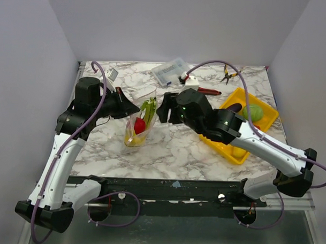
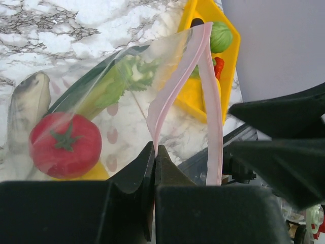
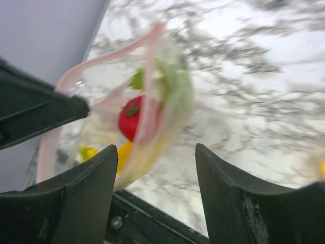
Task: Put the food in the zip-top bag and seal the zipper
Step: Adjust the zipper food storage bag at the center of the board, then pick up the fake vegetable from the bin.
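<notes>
The left gripper (image 2: 155,152) has its jaws pressed together on one end of the zipper (image 2: 185,71), and that single pinch is all that props up the zip-top bag (image 2: 127,117). The bag rests on the marble table (image 1: 178,149) between the two arms with its mouth gaping. Inside I can see a tomato (image 2: 65,144), a celery stalk (image 2: 114,84) and a yellow piece (image 3: 124,151).

The right gripper (image 3: 155,193) hangs just in front of the mouth with its jaws apart and nothing between them. Its own view is blurred.

The floppy plastic is what worries me. With only one corner held, the free lip could fold over and close the opening, or the bag could slump so the round tomato rolls out.

A green ball (image 1: 253,112) and an eggplant (image 1: 235,107) sit in the yellow tray (image 1: 234,154). Pressing the strip shut now would leave them outside. A nudge from the right fingers against the thin film could also tug the strip out of the left pinch.
</notes>
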{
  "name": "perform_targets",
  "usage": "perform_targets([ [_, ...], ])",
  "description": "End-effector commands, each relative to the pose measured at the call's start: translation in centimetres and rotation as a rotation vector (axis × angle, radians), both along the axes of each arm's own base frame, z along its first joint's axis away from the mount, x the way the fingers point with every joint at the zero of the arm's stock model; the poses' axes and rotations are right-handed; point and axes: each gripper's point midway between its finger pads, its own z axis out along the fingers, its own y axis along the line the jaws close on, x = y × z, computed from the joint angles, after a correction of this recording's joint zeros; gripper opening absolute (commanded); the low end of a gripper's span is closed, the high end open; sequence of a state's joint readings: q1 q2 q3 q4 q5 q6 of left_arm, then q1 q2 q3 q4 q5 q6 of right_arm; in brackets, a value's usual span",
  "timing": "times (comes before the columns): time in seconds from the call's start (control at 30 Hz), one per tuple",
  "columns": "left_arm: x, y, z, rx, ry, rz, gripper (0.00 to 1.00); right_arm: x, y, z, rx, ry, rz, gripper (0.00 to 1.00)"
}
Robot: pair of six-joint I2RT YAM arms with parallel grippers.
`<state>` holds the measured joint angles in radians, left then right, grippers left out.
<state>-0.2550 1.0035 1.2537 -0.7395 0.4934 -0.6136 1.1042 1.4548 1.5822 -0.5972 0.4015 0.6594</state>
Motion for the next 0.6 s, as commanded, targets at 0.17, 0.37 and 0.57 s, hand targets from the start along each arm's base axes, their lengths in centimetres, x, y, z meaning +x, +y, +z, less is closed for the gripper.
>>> perform_targets([
  [0.17, -0.1, -0.6, 2.2, -0.034, -0.082, -0.047, 0.0, 4.0, -23.7, 0.0, -0.21, -0.098, -0.641, 0.77],
  [0.37, 0.2, -0.8, 2.2, -0.037, -0.076, -0.056, 0.0, 5.4, -31.9, -8.0, -0.347, 0.078, -0.819, 0.81],
  [0.57, 0.1, -0.8, 1.7, -0.038, -0.073, -0.052, 0.0, 6.3, -37.0, -16.5, -0.307, 0.276, -0.965, 0.8],
])
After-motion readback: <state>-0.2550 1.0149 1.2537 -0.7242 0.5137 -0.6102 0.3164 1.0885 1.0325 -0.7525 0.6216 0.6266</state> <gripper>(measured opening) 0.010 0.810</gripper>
